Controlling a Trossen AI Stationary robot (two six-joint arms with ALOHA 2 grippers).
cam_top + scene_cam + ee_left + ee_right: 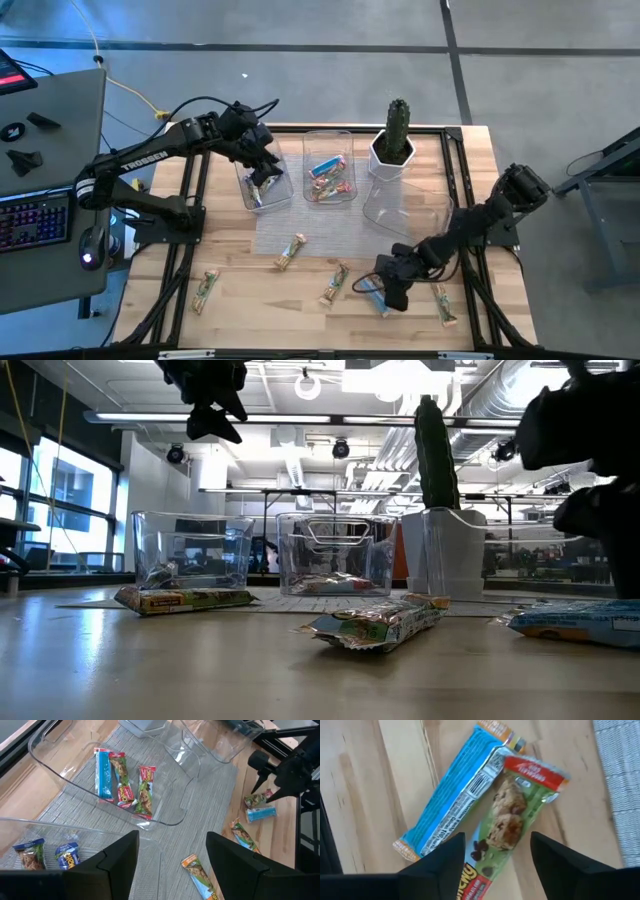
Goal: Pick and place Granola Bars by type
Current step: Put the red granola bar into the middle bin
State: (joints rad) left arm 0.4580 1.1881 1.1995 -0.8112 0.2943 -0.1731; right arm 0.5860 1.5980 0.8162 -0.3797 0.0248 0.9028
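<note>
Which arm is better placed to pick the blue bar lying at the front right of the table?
The right. Its open gripper hovers directly over the blue bar and a green bar, while the left gripper is over the left bin.

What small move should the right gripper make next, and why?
Probably descend and close on the green bar. The right gripper hangs open directly above it, and it lies partly over a blue bar on the bare table, so centering on green alone avoids grabbing both.
</note>
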